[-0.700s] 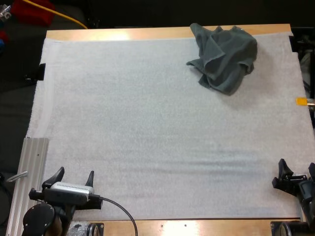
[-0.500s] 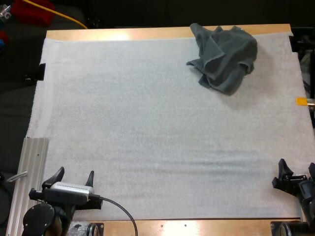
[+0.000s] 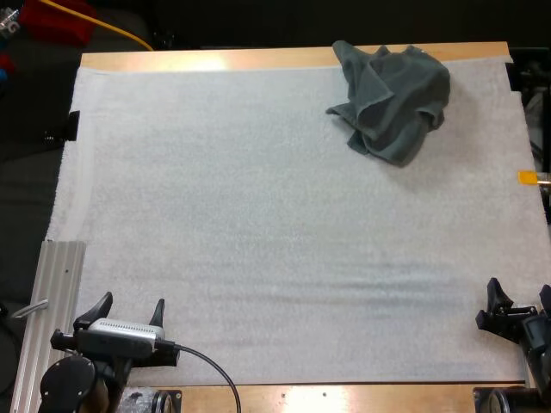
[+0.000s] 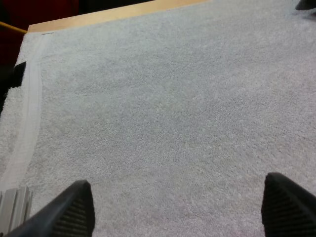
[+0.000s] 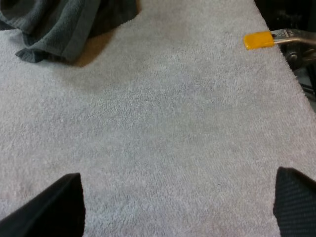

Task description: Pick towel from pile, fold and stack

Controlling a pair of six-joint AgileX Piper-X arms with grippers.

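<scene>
Grey-green cloth sits in a lump: the crumpled towel (image 3: pixel 392 99) lies on the far right part of the white mat (image 3: pixel 258 215), close to the far wooden edge of the table (image 3: pixel 215 58). It is bunched up with folds all over. It may be one towel or more; I can't tell from up high.

The left gripper (image 3: pixel 131 308) is at the near left of the mat, well apart from the towel and just beside a ridged metal bar (image 3: pixel 56 292). Its two black fingers (image 4: pixel 74 207) stand wide apart over bare mat and hold nothing.

The right gripper (image 3: pixel 519 297) is at the near right edge of the mat, also well apart from the towel. Its own fingers are spread wide too, with just mat between them. From the right wrist, the towel's dark edge lies farther off across the mat.
</scene>
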